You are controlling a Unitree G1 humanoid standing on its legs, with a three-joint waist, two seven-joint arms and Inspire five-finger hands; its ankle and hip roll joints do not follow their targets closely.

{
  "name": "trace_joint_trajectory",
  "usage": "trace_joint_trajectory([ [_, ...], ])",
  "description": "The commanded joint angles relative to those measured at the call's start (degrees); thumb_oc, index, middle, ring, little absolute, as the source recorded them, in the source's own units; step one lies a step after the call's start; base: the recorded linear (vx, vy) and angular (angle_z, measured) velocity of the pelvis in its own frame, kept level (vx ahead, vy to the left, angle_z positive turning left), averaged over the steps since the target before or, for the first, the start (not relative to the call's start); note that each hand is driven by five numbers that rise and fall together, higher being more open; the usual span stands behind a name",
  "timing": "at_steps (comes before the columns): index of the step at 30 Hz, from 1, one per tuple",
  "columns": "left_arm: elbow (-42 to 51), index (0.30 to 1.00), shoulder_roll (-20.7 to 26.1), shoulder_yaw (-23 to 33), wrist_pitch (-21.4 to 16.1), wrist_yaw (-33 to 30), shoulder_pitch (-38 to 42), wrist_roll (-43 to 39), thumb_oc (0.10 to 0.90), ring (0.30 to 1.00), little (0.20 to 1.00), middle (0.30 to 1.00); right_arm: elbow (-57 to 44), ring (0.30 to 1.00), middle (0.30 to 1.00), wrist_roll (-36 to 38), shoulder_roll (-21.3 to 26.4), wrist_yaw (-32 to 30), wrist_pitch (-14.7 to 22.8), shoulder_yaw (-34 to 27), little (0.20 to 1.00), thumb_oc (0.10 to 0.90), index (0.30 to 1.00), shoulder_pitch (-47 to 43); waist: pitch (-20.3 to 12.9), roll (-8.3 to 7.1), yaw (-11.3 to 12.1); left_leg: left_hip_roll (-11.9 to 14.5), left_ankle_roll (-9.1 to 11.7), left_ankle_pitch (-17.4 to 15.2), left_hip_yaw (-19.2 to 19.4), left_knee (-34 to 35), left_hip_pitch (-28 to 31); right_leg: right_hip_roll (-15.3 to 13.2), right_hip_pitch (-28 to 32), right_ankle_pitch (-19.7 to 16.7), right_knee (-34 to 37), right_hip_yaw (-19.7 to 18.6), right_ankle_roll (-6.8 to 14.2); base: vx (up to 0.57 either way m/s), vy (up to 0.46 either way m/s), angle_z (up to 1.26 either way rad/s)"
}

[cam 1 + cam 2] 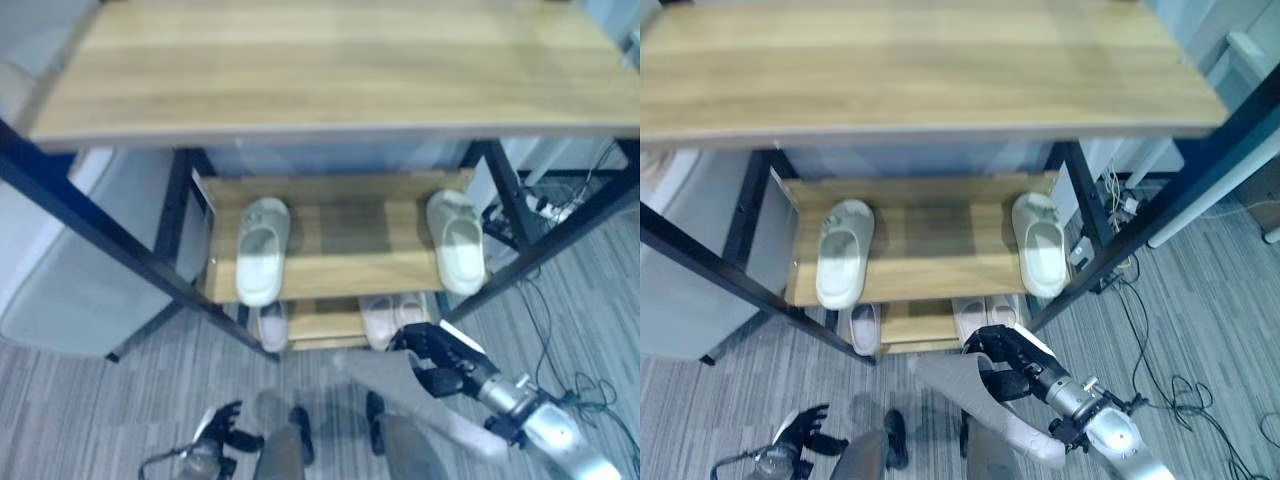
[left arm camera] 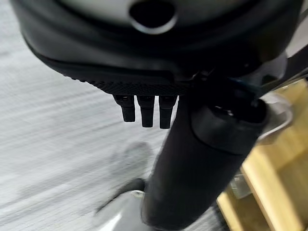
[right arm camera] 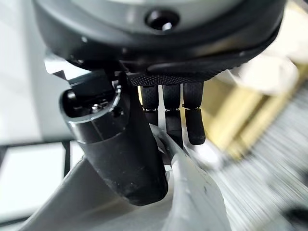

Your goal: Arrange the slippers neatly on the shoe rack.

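- Shoe rack (image 1: 330, 262): wooden shelves on a black frame, beneath a wide wooden top board (image 1: 330, 70)
- Middle shelf, two pale slippers well apart: left slipper (image 1: 262, 249) at 9 o'clock, right slipper (image 1: 456, 240) at 3 o'clock, both with heels at the front edge
- Bottom shelf: three pale slippers partly visible, one (image 1: 272, 325) at 7 o'clock, two (image 1: 390, 316) side by side at 5 o'clock
- Sixth item, grey slipper (image 1: 425, 400): clamped in the right hand (image 1: 440, 360), off the rack at 6 o'clock, above the grey carpet floor (image 1: 90, 410)
- Right wrist view: fingers (image 3: 192, 122) curled over the grey slipper, thumb opposite
- Left hand (image 1: 222, 425): low at 7 o'clock, fingers loosely spread, holding nothing; its wrist view adds carpet and a wooden shelf edge
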State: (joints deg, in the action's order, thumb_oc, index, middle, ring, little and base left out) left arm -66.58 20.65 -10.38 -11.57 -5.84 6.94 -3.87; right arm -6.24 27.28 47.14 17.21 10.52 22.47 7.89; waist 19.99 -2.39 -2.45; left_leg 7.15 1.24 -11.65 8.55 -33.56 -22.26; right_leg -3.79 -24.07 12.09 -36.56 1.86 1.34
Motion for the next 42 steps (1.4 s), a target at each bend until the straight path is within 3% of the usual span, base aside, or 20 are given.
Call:
trace_joint_trajectory([
  [1, 1.4, 0.9, -2.8, 3.1, -3.3, -3.7, 0.7, -15.7, 0.8, 0.9, 0.9, 0.9, 0.2, 0.3, 0.3, -0.6, -4.8, -5.7, 5.3, 0.8, 0.3, 0.4, 0.3, -11.5, 0.5, 0.97, 1.7, -1.5, -2.7, -5.1, -4.7, -7.0, -2.7, -1.6, 0.5, 8.6, -5.3, 1.0, 1.2, -0.05, -0.051, 0.19],
  [2, 1.4, 0.9, -2.8, 3.1, -3.3, -3.7, 0.7, -15.7, 0.8, 0.9, 0.9, 0.9, 0.2, 0.3, 0.3, -0.6, -4.8, -5.8, 5.3, 0.9, 0.3, 0.4, 0.3, -11.6, 0.4, 0.96, 1.6, -1.5, -2.7, -5.2, -4.7, -7.2, -3.0, -1.7, 0.3, 8.7, -5.5, 1.0, 1.2, -0.15, -0.066, 0.12],
  [4, 4.8, 0.9, -4.2, 3.5, -5.9, -6.1, 1.4, -23.0, 0.8, 0.9, 0.9, 0.9, 4.5, 0.3, 0.3, -7.1, -6.9, -11.9, 7.1, 3.0, 0.3, 0.4, 0.3, -19.2, 2.3, 1.74, 3.2, -1.4, -3.5, -9.2, -6.2, -16.4, -11.1, -1.6, -8.3, 13.2, -14.8, 1.7, 0.7, -0.13, -0.068, -0.08],
  [7, 8.0, 0.9, -5.4, 2.1, -7.2, -7.7, 1.1, -26.6, 0.8, 0.9, 0.9, 0.9, 8.0, 0.3, 0.3, -13.1, -9.7, -19.2, 8.5, 3.4, 0.3, 0.4, 0.3, -25.8, 1.7, 2.48, 4.4, -1.4, -4.4, -11.3, -8.0, -24.9, -22.3, -1.9, -18.2, 16.3, -22.7, 1.9, -0.6, -0.1, -0.064, -0.06],
  [8, 8.0, 0.9, -5.4, 2.1, -7.2, -7.7, 1.1, -26.6, 0.8, 0.9, 0.9, 0.9, 8.0, 0.3, 0.3, -13.1, -9.7, -19.2, 8.5, 3.4, 0.3, 0.4, 0.3, -25.8, 1.6, 2.48, 4.4, -1.4, -4.4, -11.4, -8.0, -25.0, -22.4, -1.9, -18.3, 16.3, -22.7, 1.9, -0.6, -0.09, -0.037, 0.25],
  [10, 12.4, 0.9, -5.9, 0.9, -8.0, -9.8, 0.6, -30.9, 0.8, 0.9, 0.9, 0.9, 12.6, 0.3, 0.3, -16.3, -13.4, -28.3, 8.5, 3.5, 0.3, 0.4, 0.3, -35.7, 1.6, 3.71, 6.2, -1.6, -5.0, -13.3, -9.5, -33.0, -33.0, -2.8, -28.6, 18.6, -31.9, 1.6, -1.4, -0.13, -0.035, 0.34],
  [12, 14.0, 0.9, -6.1, 1.2, -9.1, -11.6, 0.7, -32.6, 0.8, 0.9, 0.9, 0.9, 13.5, 0.3, 0.3, -20.0, -14.1, -33.7, 8.6, 3.6, 0.3, 0.4, 0.3, -42.8, 1.4, 4.46, 7.3, -1.8, -5.5, -14.9, -10.5, -39.2, -40.3, -3.2, -36.2, 19.7, -39.4, 0.8, -1.3, -0.1, -0.012, 0.36],
  [15, 16.1, 0.9, -5.0, 0.7, -10.3, -14.2, 1.6, -33.6, 0.8, 0.9, 0.9, 0.9, 16.6, 0.3, 0.3, -21.8, -13.7, -40.2, 8.9, 3.7, 0.3, 0.4, 0.3, -53.2, 1.9, 4.83, 8.6, -2.2, -5.5, -16.0, -11.6, -47.8, -49.3, -4.5, -44.3, 22.3, -48.9, 0.8, -2.5, -0.04, -0.008, 0.11],
  [17, 16.9, 0.9, -4.1, 0.4, -10.9, -16.1, 1.9, -32.7, 0.8, 0.9, 0.9, 0.9, 14.4, 0.3, 0.3, -23.6, -12.4, -43.5, 8.7, 1.5, 0.3, 0.4, 0.3, -58.4, 2.2, 5.12, 8.8, -4.7, -5.8, -18.6, -12.6, -56.9, -56.6, -5.7, -51.7, 24.8, -60.2, -0.5, -3.0, 0.07, 0.001, 0.33],
  [18, 16.9, 0.9, -4.1, 0.4, -10.9, -16.1, 1.9, -32.7, 0.8, 0.9, 0.9, 0.9, 14.4, 0.3, 0.3, -23.6, -12.4, -43.5, 8.7, 1.6, 0.3, 0.4, 0.3, -58.4, 2.1, 5.08, 8.8, -4.8, -5.8, -18.6, -12.6, -57.1, -56.9, -5.8, -52.1, 24.8, -60.4, -0.5, -3.0, 0.07, 0.01, 0.59],
  [21, 19.7, 0.9, -2.2, -0.6, -12.0, -18.6, 1.7, -31.6, 0.8, 0.9, 0.9, 0.9, 17.1, 0.3, 0.3, -22.1, -9.9, -47.9, 9.3, -0.1, 0.3, 0.4, 0.3, -64.4, 3.8, 5.05, 9.4, -7.0, -5.3, -20.6, -13.4, -67.8, -64.6, -7.3, -58.9, 27.9, -73.3, -3.3, -4.3, 0.08, -0.026, 0.29],
  [23, 20.1, 0.9, -1.1, -0.5, -12.5, -18.7, 1.3, -32.2, 0.8, 0.9, 0.9, 0.9, 18.4, 0.3, 0.3, -22.8, -7.6, -49.5, 9.2, -0.4, 0.3, 0.4, 0.3, -67.0, 5.5, 4.56, 9.5, -8.7, -4.5, -22.2, -14.4, -74.0, -67.6, -8.5, -61.2, 29.7, -81.6, -5.7, -4.4, 0.12, -0.054, 0.39],
  [27, 21.2, 0.9, 0.5, -0.8, -13.0, -19.0, 0.7, -31.9, 0.8, 0.9, 0.9, 0.9, 23.4, 0.3, 0.3, -20.8, -4.8, -51.0, 9.8, 0.2, 0.3, 0.4, 0.3, -72.5, 9.0, 3.72, 10.1, -8.8, -3.9, -25.8, -14.5, -81.3, -67.7, -8.7, -60.3, 30.9, -89.7, -7.9, -4.0, 0.07, -0.018, 0.27],
  [30, 22.6, 0.9, 1.6, -0.9, -13.2, -18.8, -0.1, -31.9, 0.8, 0.9, 0.9, 0.9, 24.1, 0.3, 0.3, -19.9, -3.6, -51.3, 10.1, 1.2, 0.3, 0.4, 0.3, -74.6, 9.8, 3.68, 10.8, -8.6, -3.7, -27.8, -14.4, -85.2, -67.7, -9.4, -59.4, 31.9, -93.2, -8.2, -4.1, 0.07, -0.013, 0.01],
  [38, 22.5, 0.9, 3.1, -1.5, -13.0, -17.6, -1.8, -29.7, 0.8, 0.9, 0.9, 0.9, 28.4, 0.3, 0.3, -19.5, -3.5, -50.9, 9.2, 4.0, 0.3, 0.4, 0.3, -80.1, 9.8, 3.13, 12.0, -8.4, -3.0, -29.1, -14.4, -86.5, -67.7, -9.9, -58.0, 30.8, -94.2, -8.3, -2.7, 0.06, 0.023, 0.01],
  [42, 21.4, 0.9, 3.3, -1.3, -12.8, -17.0, -2.0, -30.7, 0.8, 0.9, 0.9, 0.9, 31.0, 0.3, 0.3, -18.8, -4.7, -50.2, 8.8, 6.4, 0.3, 0.4, 0.3, -83.0, 9.8, 2.58, 12.6, -7.7, -2.9, -29.4, -15.0, -87.0, -67.7, -9.7, -58.2, 31.0, -94.0, -8.0, -3.0, 0.02, 0.035, -0.08],
])
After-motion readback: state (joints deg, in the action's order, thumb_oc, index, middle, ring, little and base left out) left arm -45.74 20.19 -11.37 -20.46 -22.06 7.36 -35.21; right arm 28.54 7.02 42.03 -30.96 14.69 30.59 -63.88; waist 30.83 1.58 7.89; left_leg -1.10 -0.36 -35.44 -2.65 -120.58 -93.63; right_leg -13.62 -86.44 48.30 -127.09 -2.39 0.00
